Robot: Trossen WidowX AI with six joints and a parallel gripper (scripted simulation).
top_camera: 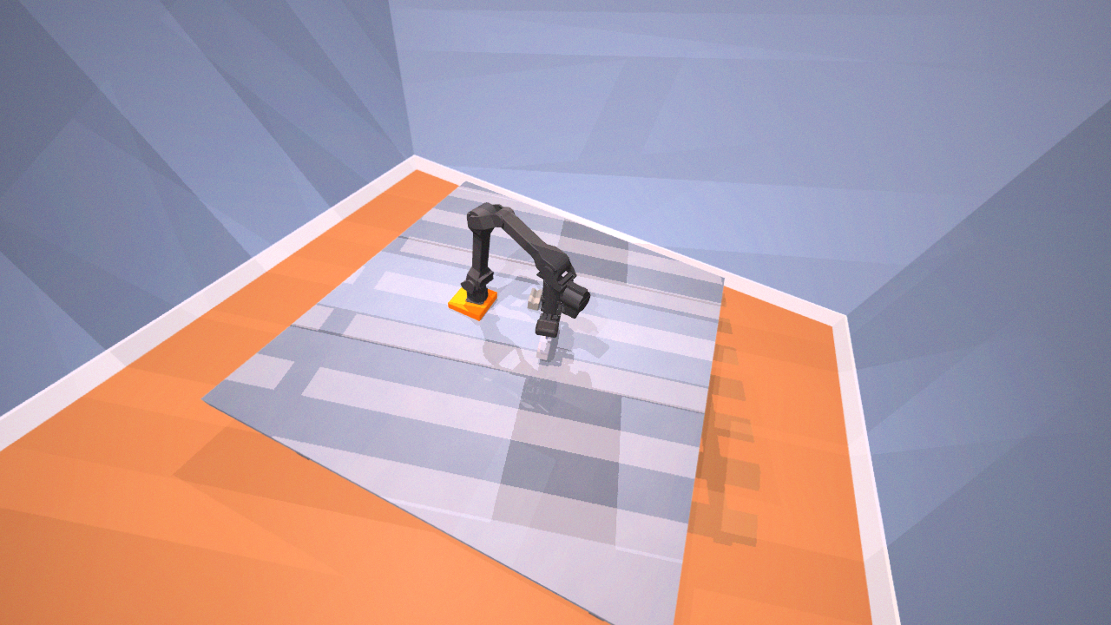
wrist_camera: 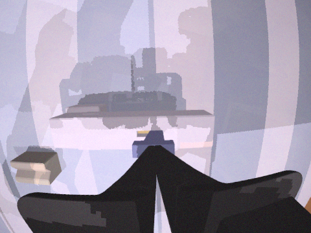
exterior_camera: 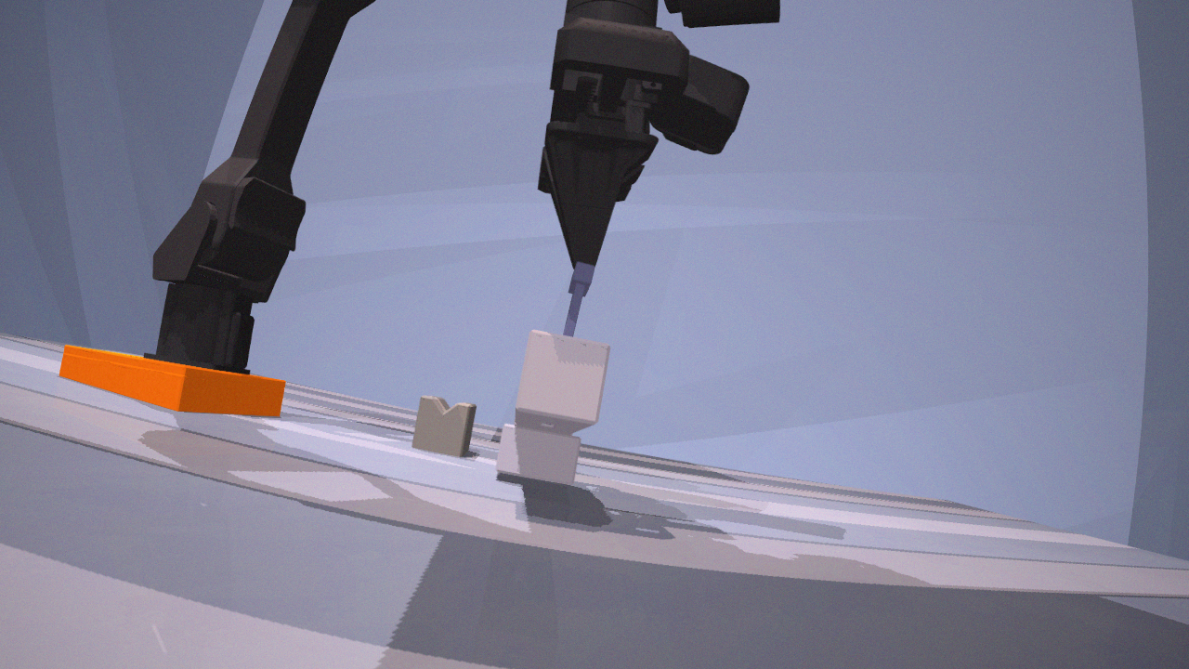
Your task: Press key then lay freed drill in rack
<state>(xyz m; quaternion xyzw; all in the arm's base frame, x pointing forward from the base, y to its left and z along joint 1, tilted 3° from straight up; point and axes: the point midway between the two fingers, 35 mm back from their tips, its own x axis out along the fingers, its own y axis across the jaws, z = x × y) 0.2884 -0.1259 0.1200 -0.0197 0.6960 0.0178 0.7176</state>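
Note:
A blue key (exterior_camera: 581, 279) (wrist_camera: 154, 137) stands slightly tilted, its shaft going into the top of a white block (top_camera: 546, 349) (exterior_camera: 563, 378) (wrist_camera: 81, 133). My gripper (exterior_camera: 584, 260) (wrist_camera: 154, 151) is shut and empty, pointing down at the key's head. Its tips are at the head's top; whether they press on it I cannot tell. A small yellow strip (wrist_camera: 142, 133) shows beside the key in the wrist view; I cannot tell what it is. No drill can be made out plainly. The beige rack (top_camera: 534, 298) (exterior_camera: 443, 426) (wrist_camera: 39, 165) has a V-notch and stands apart from the block.
The arm's orange base (top_camera: 470, 305) (exterior_camera: 230, 392) stands beyond the rack from the white block. Grey and white striped shadows and bands cross the tabletop (top_camera: 404, 458). An orange floor (top_camera: 155, 528) shows around it.

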